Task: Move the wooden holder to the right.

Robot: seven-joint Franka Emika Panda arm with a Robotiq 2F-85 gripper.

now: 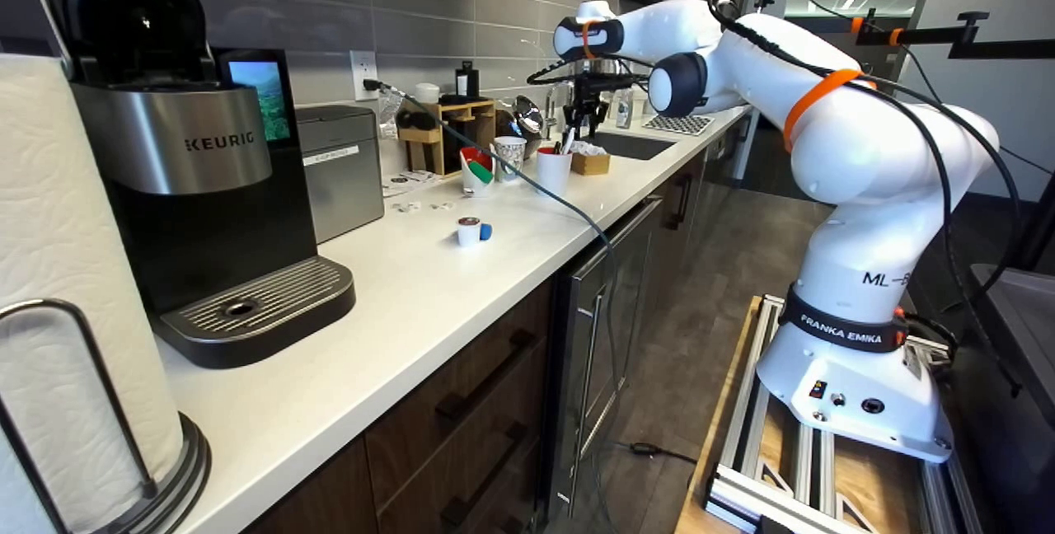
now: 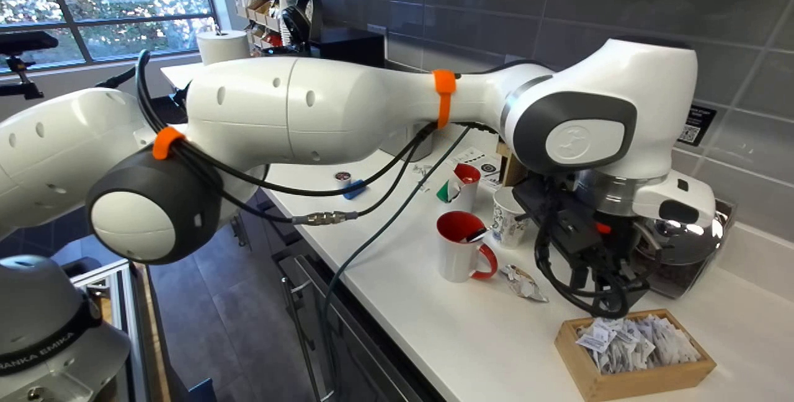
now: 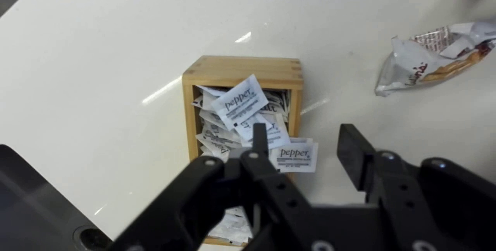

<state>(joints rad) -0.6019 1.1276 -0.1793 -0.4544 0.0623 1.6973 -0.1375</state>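
Observation:
The wooden holder is a low tan box full of paper pepper packets. It sits on the white counter in both exterior views (image 1: 591,164) (image 2: 657,382) and in the wrist view (image 3: 244,69). One packet hangs over its side. My gripper (image 3: 305,142) is open with nothing between its fingers. In the wrist view one finger overlaps the packets and the other appears over the counter beside the box, so the holder's near part is hidden. In both exterior views the gripper (image 1: 585,118) (image 2: 598,290) is above the holder; its fingertips are partly hidden by cables.
A snack packet (image 3: 434,61) lies beside the holder. A white mug with red inside (image 2: 456,259), a patterned cup (image 2: 508,222) and a red-white cup (image 1: 476,175) stand near. The sink (image 1: 635,145) is close by. A dark cable (image 1: 527,180) crosses the counter.

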